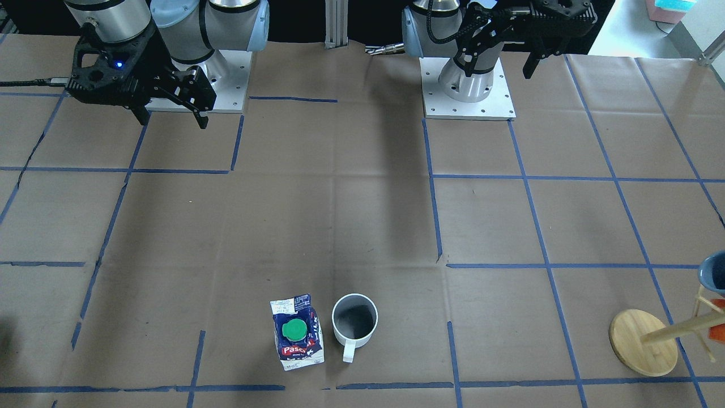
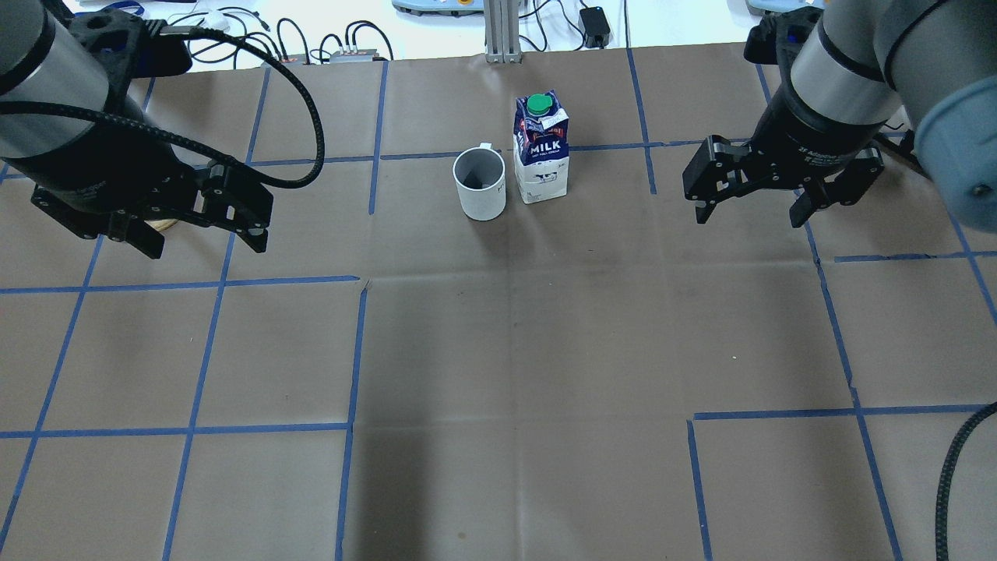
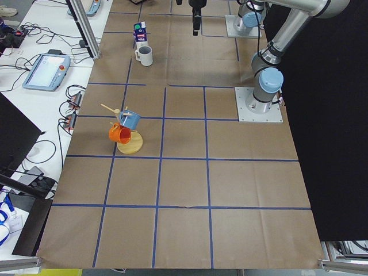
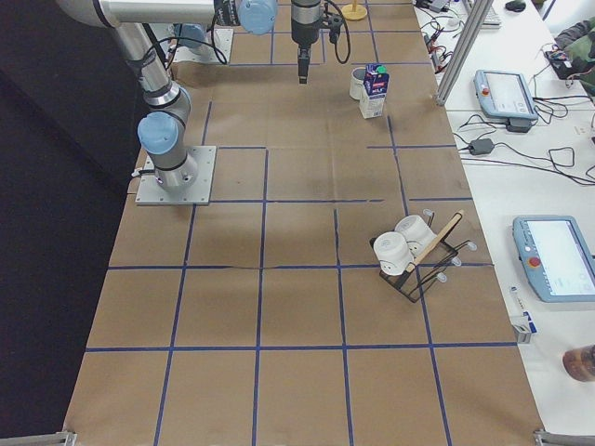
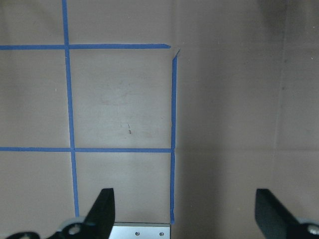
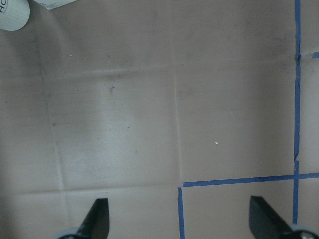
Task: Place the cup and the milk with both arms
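Note:
The white cup (image 2: 479, 185) with a grey inside stands upright at the table's far middle, its handle pointing away from me. The milk (image 2: 540, 152), blue over white with a green cap, stands upright close beside the cup on its right, apart from it. Both show in the front-facing view, cup (image 1: 354, 324) and milk (image 1: 297, 334). My left gripper (image 2: 204, 241) is open and empty, hovering well left of the cup. My right gripper (image 2: 749, 216) is open and empty, hovering well right of the milk. The wrist views show open fingers over mostly bare paper.
Brown paper with blue tape lines covers the table. A wooden mug tree (image 1: 643, 343) with a blue and an orange mug stands on my left side. A rack with white cups (image 4: 409, 255) stands on my right side. The arms' base plates (image 1: 469, 105) lie at my edge.

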You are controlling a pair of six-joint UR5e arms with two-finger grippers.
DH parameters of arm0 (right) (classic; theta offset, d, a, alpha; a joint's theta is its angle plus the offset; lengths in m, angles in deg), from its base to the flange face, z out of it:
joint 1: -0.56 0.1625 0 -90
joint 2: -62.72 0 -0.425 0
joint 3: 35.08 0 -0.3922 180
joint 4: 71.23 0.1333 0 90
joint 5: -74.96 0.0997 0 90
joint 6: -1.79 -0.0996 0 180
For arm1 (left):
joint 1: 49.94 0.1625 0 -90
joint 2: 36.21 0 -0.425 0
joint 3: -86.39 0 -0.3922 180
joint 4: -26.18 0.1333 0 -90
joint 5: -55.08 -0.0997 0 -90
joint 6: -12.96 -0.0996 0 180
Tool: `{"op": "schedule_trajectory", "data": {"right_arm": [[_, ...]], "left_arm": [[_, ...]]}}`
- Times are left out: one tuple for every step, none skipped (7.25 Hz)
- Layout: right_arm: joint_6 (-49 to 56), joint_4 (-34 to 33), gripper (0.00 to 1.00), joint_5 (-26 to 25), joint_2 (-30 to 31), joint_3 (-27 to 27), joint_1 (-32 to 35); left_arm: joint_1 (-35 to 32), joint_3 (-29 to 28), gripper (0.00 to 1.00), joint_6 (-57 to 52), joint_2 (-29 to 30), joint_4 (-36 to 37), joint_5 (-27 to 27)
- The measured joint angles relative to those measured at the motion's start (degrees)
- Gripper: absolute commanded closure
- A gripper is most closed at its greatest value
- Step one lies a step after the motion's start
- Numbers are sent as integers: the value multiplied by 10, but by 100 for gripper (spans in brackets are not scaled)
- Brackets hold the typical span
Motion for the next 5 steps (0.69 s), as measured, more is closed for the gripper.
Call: {"op": "schedule_trajectory", "data": {"right_arm": [[0, 0, 0, -3, 0, 0, 3], [3, -1, 0, -4, 0, 0, 4], [5, -1, 0, -5, 1, -1, 4], [7, -2, 0, -6, 1, -2, 4], [7, -2, 0, -6, 1, -3, 4]], "left_arm": [[1, 0, 0, 0, 0, 0, 2], [2, -1, 0, 0, 1, 0, 2], [2, -1, 0, -1, 1, 0, 3], [2, -1, 0, -1, 1, 0, 3], [2, -1, 0, -1, 0, 0, 3]]}}
